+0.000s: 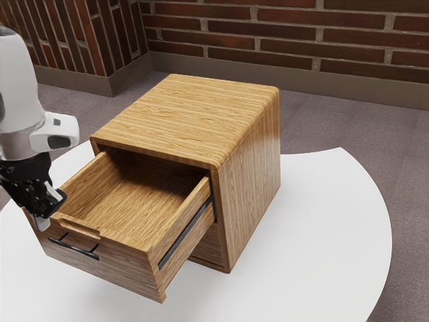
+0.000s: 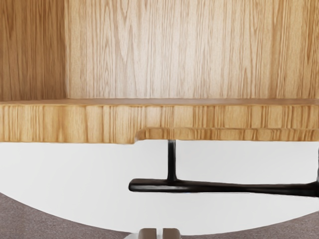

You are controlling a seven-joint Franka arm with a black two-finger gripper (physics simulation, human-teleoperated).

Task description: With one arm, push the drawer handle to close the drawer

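Okay, my claw (image 1: 44, 209) is clenched with nothing in it, near the drawer (image 1: 124, 266), which juts open from the cabinet (image 1: 194, 114). On its front sits the handle (image 1: 74, 249), white worktop (image 1: 335, 221) showing between it and my fingertips.

You're looking at a bright scene, lit mainly from above. Just beside your pincer (image 1: 49, 209), the top rim of the drawer (image 1: 114, 263) catches the light while its front face looks duller; farther from the pincer, its inside darkens into brown shade beneath the cabinet (image 1: 181, 114). Lower than the pincer, the white table (image 1: 342, 221) is bright, with soft grey shading under the drawer. Your wrist view shows pale sheen on the drawer's floor and faint glints on the black handle (image 2: 224, 188).
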